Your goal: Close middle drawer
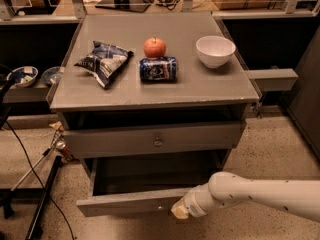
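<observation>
The middle drawer [125, 203] stands pulled well out beneath the top drawer [150, 140]. The gripper [180, 211] seems to touch its front just right of the knob; how wide it stands, I cannot tell. An off-centre push could skew and jam the drawer.

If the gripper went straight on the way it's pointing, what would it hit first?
Probably the front panel of the middle drawer: the gripper sits just right of its knob, pointing left toward it, though depth is unclear.

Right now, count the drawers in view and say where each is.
2. The upper drawer sits under the tabletop; the middle drawer, below it, is pulled out, with the gripper at its front. A third may be hidden lower.
</observation>
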`<state>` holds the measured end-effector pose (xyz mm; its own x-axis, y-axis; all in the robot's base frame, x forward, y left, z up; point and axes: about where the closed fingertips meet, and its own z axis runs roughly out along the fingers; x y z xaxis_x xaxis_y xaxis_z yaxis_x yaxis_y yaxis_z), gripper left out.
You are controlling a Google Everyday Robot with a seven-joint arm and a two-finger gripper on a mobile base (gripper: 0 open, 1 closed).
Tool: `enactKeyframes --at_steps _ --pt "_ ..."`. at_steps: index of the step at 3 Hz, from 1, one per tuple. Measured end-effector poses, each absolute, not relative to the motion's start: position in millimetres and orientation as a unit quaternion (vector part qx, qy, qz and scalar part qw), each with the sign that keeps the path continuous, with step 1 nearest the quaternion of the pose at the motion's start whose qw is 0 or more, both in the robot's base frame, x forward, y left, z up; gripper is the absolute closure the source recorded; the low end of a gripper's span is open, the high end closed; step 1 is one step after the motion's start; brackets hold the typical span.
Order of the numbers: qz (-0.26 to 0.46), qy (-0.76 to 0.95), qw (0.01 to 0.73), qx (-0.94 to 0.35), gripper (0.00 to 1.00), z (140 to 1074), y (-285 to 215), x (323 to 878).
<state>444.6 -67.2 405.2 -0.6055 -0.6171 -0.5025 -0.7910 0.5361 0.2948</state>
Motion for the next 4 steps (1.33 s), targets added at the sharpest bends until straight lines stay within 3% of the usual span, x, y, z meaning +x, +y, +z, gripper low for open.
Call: enactKeyframes --at_steps 1,3,4 --pt "0.253 0.859 0.172 -0.410 0.51 405.2 -67.1 444.6" --pt "0.253 0.859 0.172 -0.410 0.00 405.2 -67.1 444.5" --pt "0.253 0.859 0.172 -0.410 0.00 405.2 -67.0 444.5"
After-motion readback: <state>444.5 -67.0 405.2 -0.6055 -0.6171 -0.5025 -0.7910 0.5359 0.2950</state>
